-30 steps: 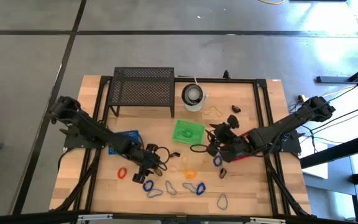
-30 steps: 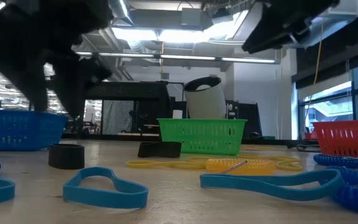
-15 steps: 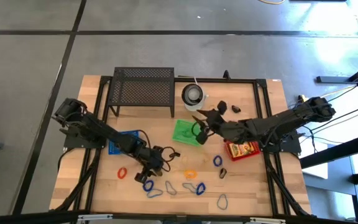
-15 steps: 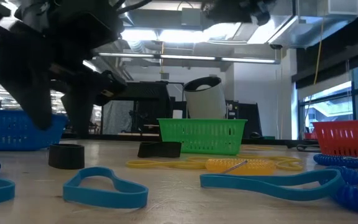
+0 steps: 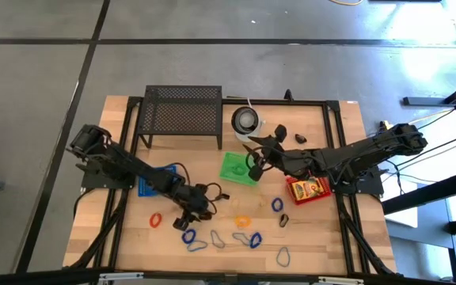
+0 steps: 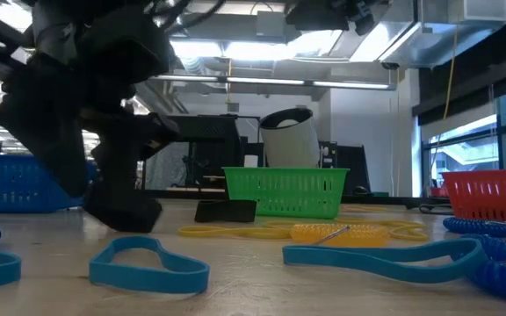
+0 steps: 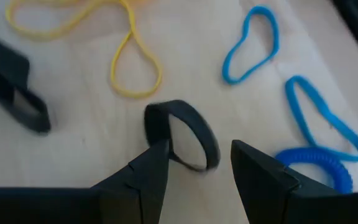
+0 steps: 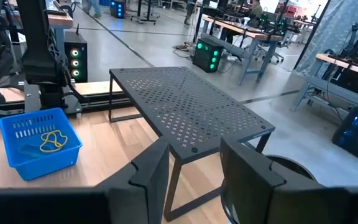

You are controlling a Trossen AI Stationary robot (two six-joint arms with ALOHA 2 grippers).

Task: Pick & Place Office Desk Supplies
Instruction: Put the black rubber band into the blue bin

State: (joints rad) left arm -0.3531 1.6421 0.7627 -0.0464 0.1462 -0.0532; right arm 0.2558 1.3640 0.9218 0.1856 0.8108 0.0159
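A light wooden table (image 5: 323, 245) on a black frame stands on a grey concrete floor crossed by dark seams. The low view looks across it into a workshop with ceiling strip lights, exposed ducts and tall windows; the right wrist view shows further workbenches and equipment with green lights.

At the back of the table stand a black mesh rack (image 5: 182, 115) and, beside it, a round white container (image 5: 246, 123). In front of these are a blue basket (image 5: 155, 181) holding a yellow loop, a green basket (image 5: 237, 168), and a red basket (image 5: 308, 190) with a printed box in it.

The supplies are thin, finger-sized loops lying flat toward the table's front: a red loop (image 5: 155, 218), blue loops (image 5: 251, 238), an orange loop (image 5: 243, 222) and yellow loops (image 7: 128, 62), with small black clips (image 5: 299, 138) near the white container. In the left wrist view a black band (image 7: 183, 134) stands on edge on the wood.

The left gripper (image 5: 199, 208) is low over the table in front of the blue basket, its fingers (image 7: 143, 180) spread to either side of the black band without pinching it. The right gripper (image 5: 253, 150) hangs above the green basket's back edge, fingers (image 8: 247, 171) parted, nothing visible between them.
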